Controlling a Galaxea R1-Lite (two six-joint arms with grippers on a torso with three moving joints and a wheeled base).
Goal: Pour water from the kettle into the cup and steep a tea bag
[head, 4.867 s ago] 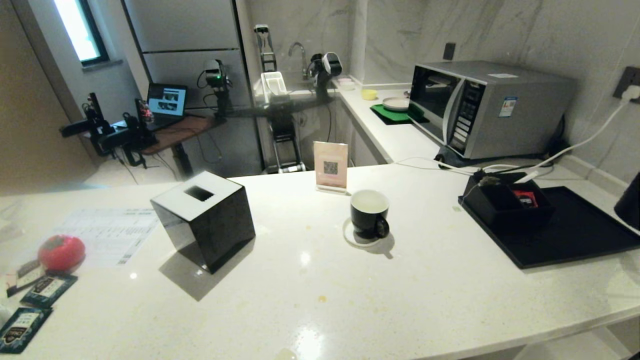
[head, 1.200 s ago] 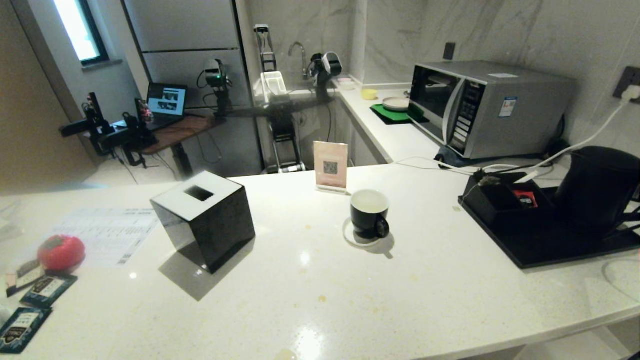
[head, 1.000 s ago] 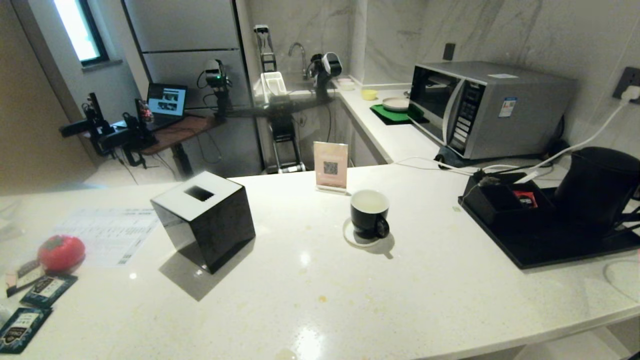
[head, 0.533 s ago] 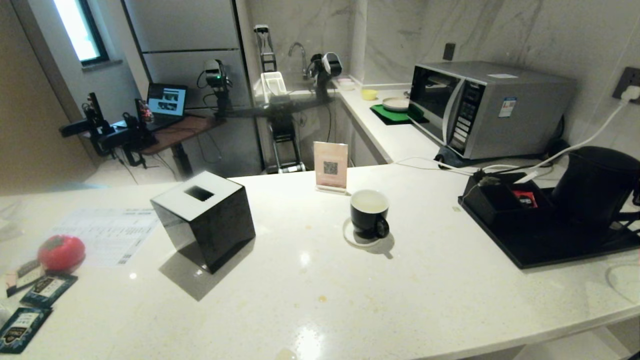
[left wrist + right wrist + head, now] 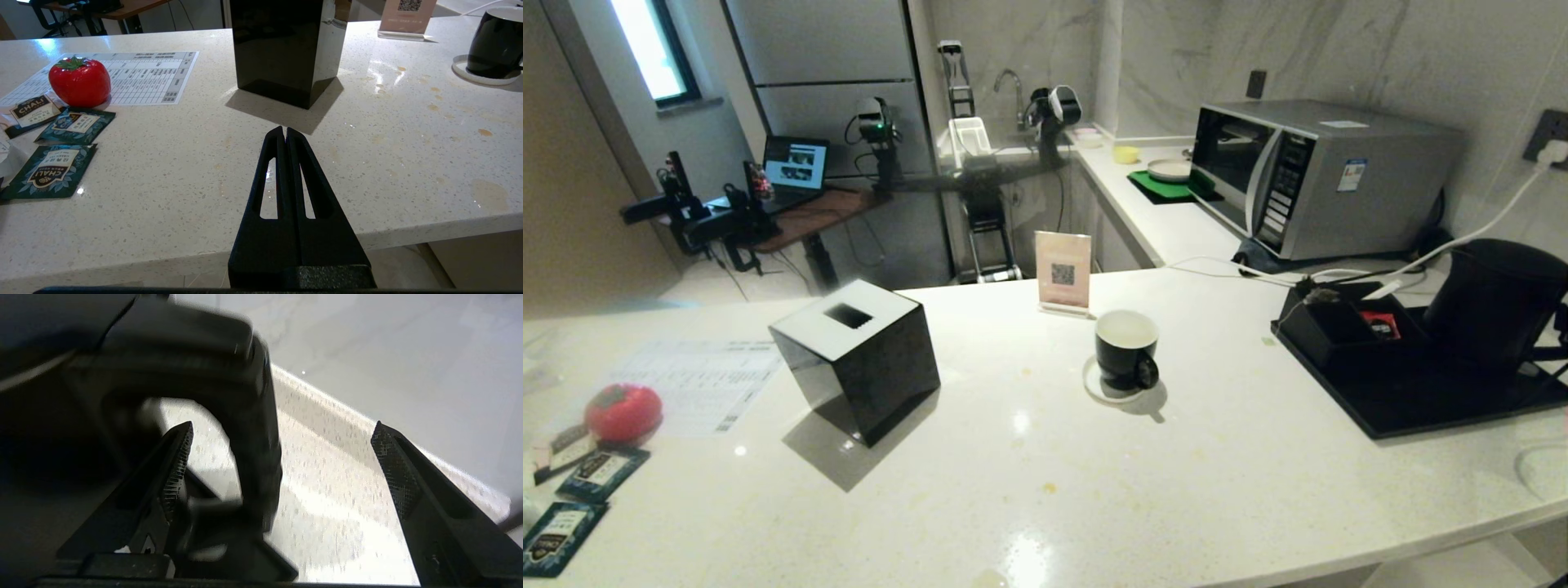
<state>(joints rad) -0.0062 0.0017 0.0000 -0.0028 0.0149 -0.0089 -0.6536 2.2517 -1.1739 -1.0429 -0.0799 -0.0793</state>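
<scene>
The black kettle (image 5: 1494,302) stands on the black tray (image 5: 1421,412) at the counter's right end. In the right wrist view my right gripper (image 5: 284,424) is open, its fingers wide apart on either side of the kettle's handle (image 5: 253,416) without pressing on it. The black cup (image 5: 1125,349) sits on a white coaster mid-counter, its inside pale; it also shows in the left wrist view (image 5: 494,43). I cannot tell how much water is in it. Wrapped tea bags are in view at the far left. My left gripper (image 5: 284,130) is shut and empty, parked over the counter's front edge.
A black cube with a slotted white top (image 5: 856,357) stands left of the cup, a QR sign (image 5: 1063,271) behind it. A compartment box (image 5: 1347,331) holding a red packet shares the tray. Microwave (image 5: 1315,175) and cables lie behind. Red ball (image 5: 623,412), paper and teal packets (image 5: 572,498) lie far left.
About five seconds ago only the kettle's edge showed at the far right; it now stands on the tray. Over the last second it settled slightly to the right.
</scene>
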